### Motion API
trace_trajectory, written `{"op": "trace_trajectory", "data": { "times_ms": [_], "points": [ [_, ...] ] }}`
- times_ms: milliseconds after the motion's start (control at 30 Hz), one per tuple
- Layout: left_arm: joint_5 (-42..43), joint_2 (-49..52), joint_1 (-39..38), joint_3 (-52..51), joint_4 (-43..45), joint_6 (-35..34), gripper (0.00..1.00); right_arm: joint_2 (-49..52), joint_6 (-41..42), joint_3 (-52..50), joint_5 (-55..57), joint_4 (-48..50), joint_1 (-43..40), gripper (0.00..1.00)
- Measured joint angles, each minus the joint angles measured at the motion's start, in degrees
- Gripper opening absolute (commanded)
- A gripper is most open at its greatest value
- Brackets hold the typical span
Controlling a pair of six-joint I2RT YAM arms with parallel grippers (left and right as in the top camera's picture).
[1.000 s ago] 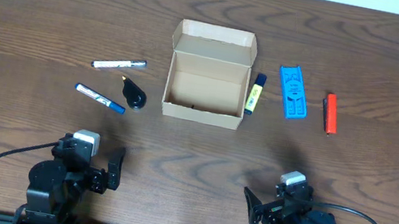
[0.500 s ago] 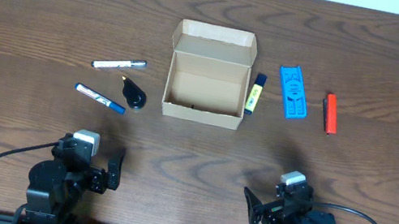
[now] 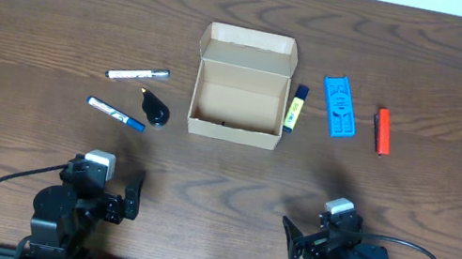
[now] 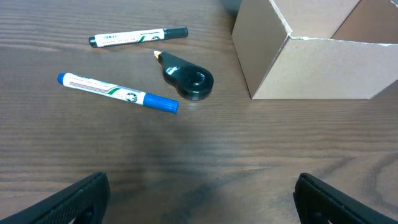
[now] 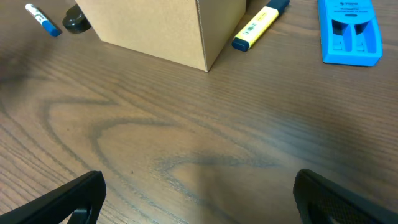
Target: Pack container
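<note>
Only overhead shows the orange marker (image 3: 382, 131) (right of the container (image 3: 239, 102)); left pincer (image 4: 202, 202) and right pincer (image 5: 199, 199) gape wide.

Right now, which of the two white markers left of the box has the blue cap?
The blue-capped marker lying nearer the left gripper; the farther marker is black-capped.

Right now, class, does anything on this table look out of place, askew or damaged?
Nothing stands out. The container sits upright, lid open, undamaged. The blue marker and yellow highlighter lie flat on the table either side of it.
</note>
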Motion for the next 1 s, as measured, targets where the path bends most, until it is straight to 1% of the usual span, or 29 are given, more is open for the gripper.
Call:
{"op": "trace_trajectory", "data": {
  "times_ms": [533, 633, 700, 767, 833, 933, 1000],
  "points": [
    [0.00, 0.00, 0.00, 0.00, 0.00, -0.02, 0.95, 0.00, 0.00, 0.00, 0.00, 0.00, 0.00, 0.99],
    [0.00, 0.00, 0.00, 0.00, 0.00, -0.02, 0.95, 0.00, 0.35, -0.04, 0.00, 1.36, 0.00, 0.99],
    [0.00, 0.00, 0.00, 0.00, 0.00, -0.02, 0.95, 0.00, 3.02, -0.15, 0.00, 4.37, 0.00, 0.99],
    [0.00, 0.00, 0.00, 0.00, 0.00, -0.02, 0.95, -0.02, 8.00, -0.17, 0.22, 8.07, 0.02, 0.99],
    [0.00, 0.00, 0.00, 0.00, 0.00, 0.00, 0.95, -0.13, 15.23, -0.15, 0.63, 10.29, 0.02, 0.99],
    [0.00, 0.00, 0.00, 0.00, 0.00, -0.02, 0.95, -0.15, 26.93, -0.17, 0.83, 10.23, 0.02, 0.99],
    [0.00, 0.00, 0.00, -0.02, 0.00, -0.02, 0.95, -0.15, 31.39, -0.17, 1.51, 10.47, 0.02, 0.99]
  ]
}}
